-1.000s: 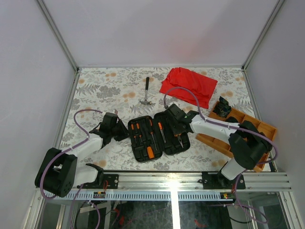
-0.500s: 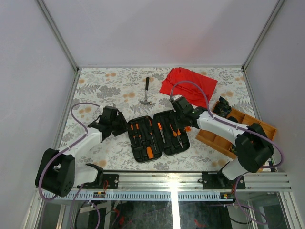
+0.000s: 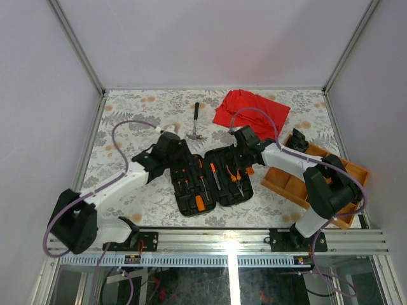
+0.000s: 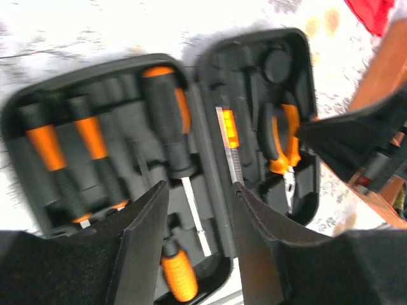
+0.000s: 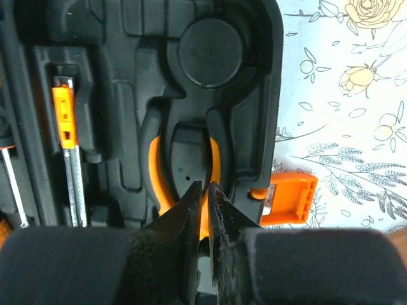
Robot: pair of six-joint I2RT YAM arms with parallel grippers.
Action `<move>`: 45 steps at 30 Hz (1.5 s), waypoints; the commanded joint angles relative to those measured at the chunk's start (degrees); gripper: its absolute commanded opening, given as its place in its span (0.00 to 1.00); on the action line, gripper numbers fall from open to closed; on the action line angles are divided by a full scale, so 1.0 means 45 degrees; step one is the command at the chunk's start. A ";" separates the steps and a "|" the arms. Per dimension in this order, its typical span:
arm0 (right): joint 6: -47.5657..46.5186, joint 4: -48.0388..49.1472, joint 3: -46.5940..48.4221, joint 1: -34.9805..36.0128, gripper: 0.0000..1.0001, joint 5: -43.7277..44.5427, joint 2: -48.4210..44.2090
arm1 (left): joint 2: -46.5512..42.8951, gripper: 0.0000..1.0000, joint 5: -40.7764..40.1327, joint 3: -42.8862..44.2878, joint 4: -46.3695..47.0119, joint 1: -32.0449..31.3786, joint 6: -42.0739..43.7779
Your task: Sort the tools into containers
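Screwdrivers [image 4: 89, 136] fill the left half of the open tool case [image 4: 254, 63] on the counter [image 3: 133, 114], under the left end effector [image 4: 198, 190], whose fingers stand spread. Pliers [image 5: 156, 171] sit in the right half beneath the right end effector [image 5: 205, 187], its fingers almost pressed together. Beyond the case lie a hammer [image 3: 196, 122] and a red cloth [image 3: 251, 113]; a wooden tray [image 3: 289, 184] stands rightmost.
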 commanded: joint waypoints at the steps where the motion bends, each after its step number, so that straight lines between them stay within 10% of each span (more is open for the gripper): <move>1: -0.0315 0.0353 0.0556 -0.0228 0.14 -0.0380 0.0447 | 0.1818 0.41 0.0100 0.1300 0.1594 -0.1207 -0.0724; 17: -0.0623 -0.0492 0.1317 -0.0309 0.12 0.0438 0.1794 | 0.6284 0.30 0.0310 0.4028 0.2990 -0.3121 -0.1518; 37: -0.0506 -0.0435 0.0478 -0.0309 0.17 0.0583 0.0276 | 0.7569 0.28 -0.0457 0.4193 0.2788 -0.3546 -0.1919; 45: -0.0657 -0.0847 0.0755 -0.0309 0.16 0.0244 0.1363 | 0.8241 0.12 -0.1094 0.4799 0.1646 -0.3551 -0.1761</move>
